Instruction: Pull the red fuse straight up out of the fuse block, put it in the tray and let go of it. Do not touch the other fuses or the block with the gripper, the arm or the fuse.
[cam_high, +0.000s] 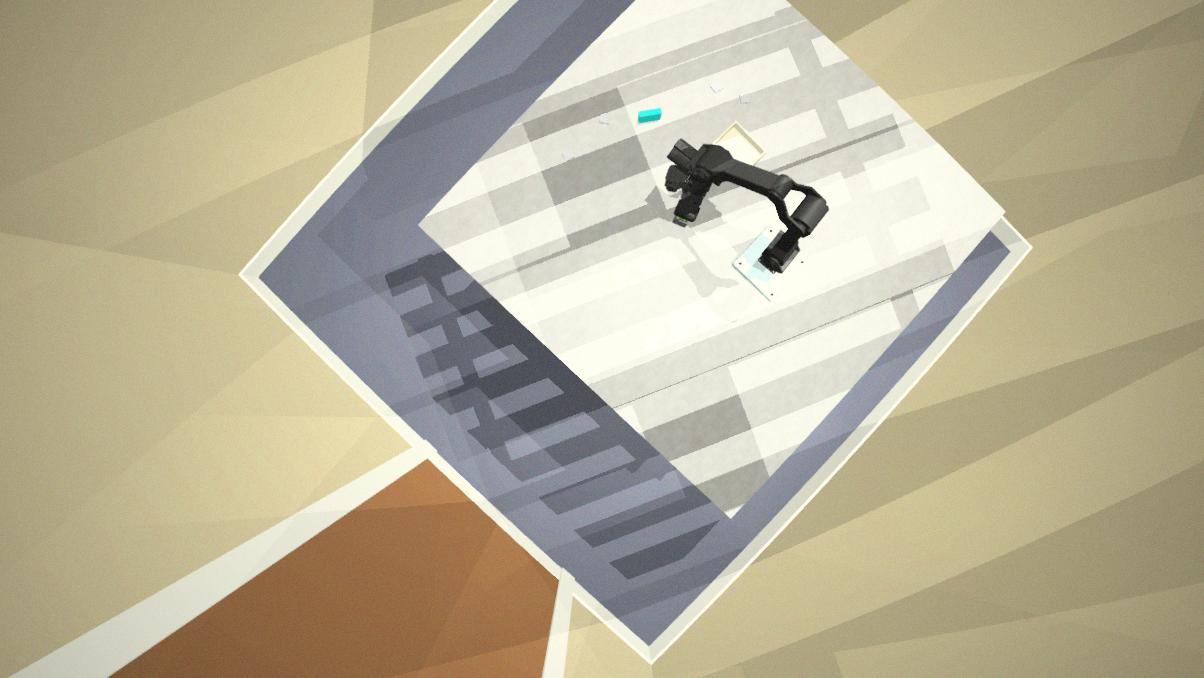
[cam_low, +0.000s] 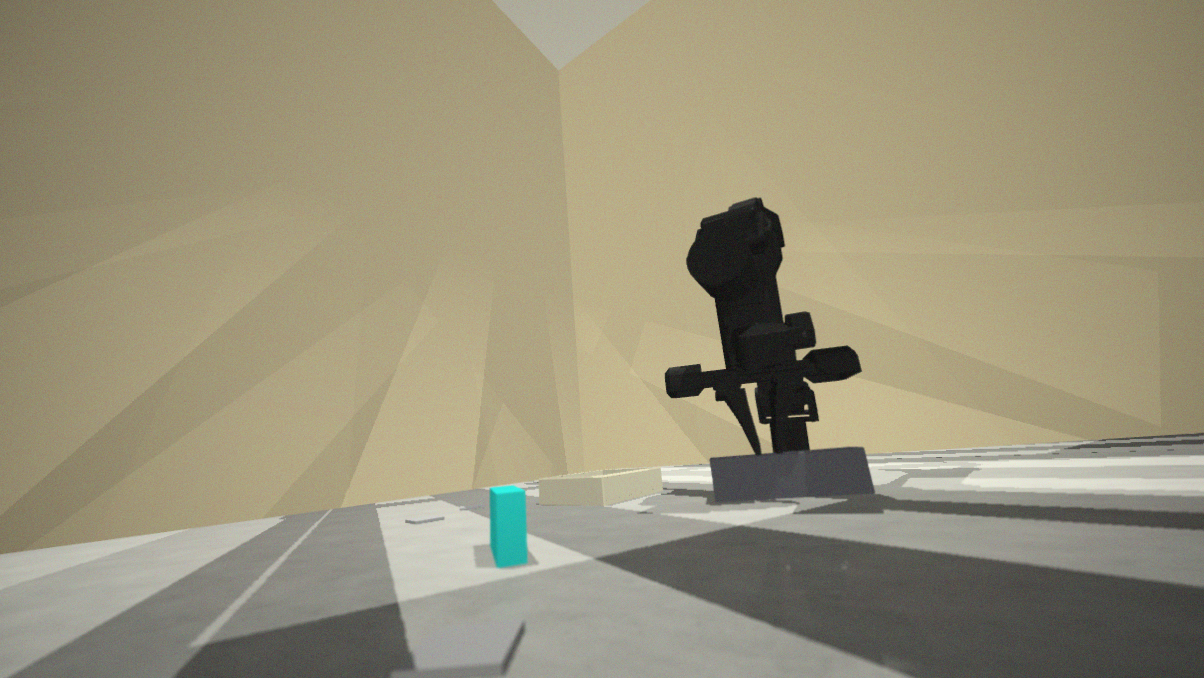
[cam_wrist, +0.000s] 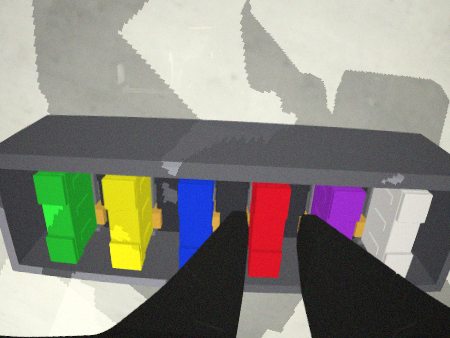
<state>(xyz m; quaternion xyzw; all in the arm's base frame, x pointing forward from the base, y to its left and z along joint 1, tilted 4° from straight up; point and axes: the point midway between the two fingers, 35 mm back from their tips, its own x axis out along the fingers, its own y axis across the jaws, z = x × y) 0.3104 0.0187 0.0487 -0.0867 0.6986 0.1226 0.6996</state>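
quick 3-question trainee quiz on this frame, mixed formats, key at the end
1. Which fuses flank the red fuse in the fuse block?
A green and yellow
B blue and purple
C yellow and white
2. True or false: the hand holds the red fuse lifted clear of the block.
3. Fill in: the block holds ___ fuses.

Key: 1 B; 2 false, the open fingers straddle it while it is seated; 3 six.

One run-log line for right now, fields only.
phase: approach | gripper: open, narrow gap, holding nothing | fingers astride red fuse | red fuse: seated in fuse block | tray: no fuse visible
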